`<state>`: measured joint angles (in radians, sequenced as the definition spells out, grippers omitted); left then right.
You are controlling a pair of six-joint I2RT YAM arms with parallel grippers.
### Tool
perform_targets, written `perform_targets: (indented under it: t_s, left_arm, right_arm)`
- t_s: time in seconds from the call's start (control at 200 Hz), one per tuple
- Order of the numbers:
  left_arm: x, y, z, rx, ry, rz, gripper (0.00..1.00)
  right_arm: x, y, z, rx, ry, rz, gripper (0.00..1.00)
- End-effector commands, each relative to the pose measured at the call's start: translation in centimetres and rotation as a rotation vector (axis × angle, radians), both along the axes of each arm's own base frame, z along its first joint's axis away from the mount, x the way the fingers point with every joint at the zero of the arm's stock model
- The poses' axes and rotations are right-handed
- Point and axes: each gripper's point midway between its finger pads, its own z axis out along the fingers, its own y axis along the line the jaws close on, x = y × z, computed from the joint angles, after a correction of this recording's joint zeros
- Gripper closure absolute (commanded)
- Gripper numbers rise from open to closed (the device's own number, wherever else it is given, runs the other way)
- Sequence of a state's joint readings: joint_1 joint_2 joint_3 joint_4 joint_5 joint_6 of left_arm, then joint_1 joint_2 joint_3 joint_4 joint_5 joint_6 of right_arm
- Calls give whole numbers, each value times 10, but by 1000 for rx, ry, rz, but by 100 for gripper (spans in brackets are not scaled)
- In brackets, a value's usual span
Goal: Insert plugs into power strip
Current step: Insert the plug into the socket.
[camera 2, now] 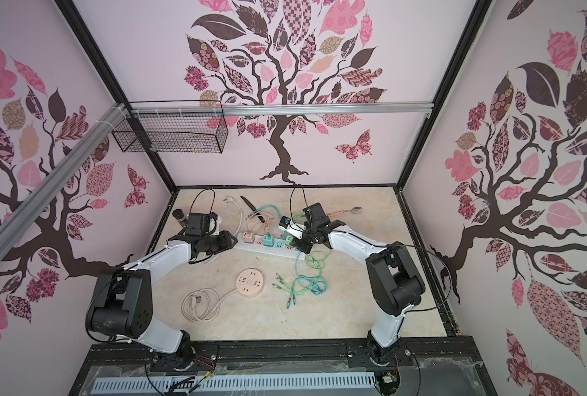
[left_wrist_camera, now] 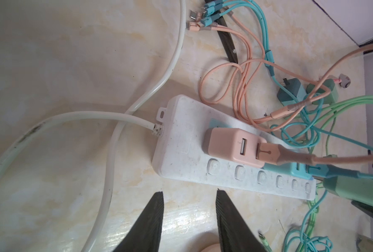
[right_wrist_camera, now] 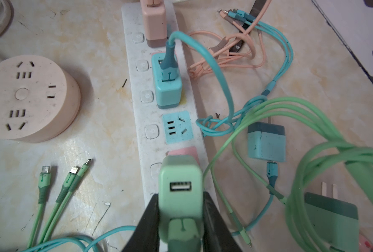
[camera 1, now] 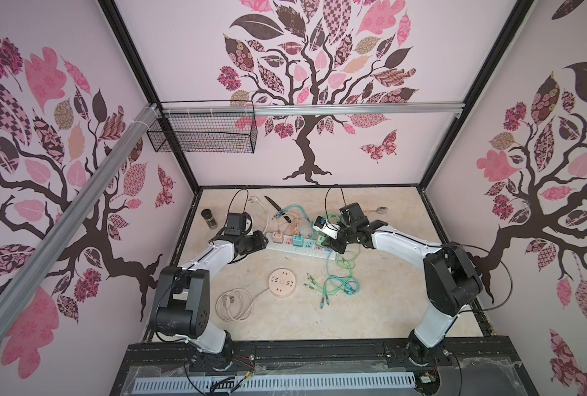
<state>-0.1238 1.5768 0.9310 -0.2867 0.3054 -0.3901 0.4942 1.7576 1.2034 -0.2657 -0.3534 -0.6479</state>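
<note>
Your right gripper (right_wrist_camera: 180,196) is clamped on the mint green plug (right_wrist_camera: 181,174), which sits at the pink socket face (right_wrist_camera: 186,150) near the 3 o'clock end of the power strip (left_wrist_camera: 181,139); you cannot tell whether it is seated. Your left gripper (left_wrist_camera: 189,192) stands part open and empty by the 9 o'clock end. The peach plug (left_wrist_camera: 231,144) and teal plug (right_wrist_camera: 168,87) sit in the strip.
</note>
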Motion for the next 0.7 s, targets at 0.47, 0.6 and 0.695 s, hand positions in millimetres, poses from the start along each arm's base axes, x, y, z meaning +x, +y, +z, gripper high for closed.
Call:
perform_targets:
  t_s: [0.47, 0.6, 0.695]
  left_arm:
    - [16, 5, -20, 76, 51, -30, 68]
    - [17, 6, -23, 83, 58, -30, 69]
    - [18, 6, -25, 80, 62, -32, 70]
  right_arm:
    - [5, 13, -1, -15, 11, 53, 90]
    - [5, 14, -3, -19, 12, 58, 90]
    - [5, 14, -4, -24, 12, 61, 89]
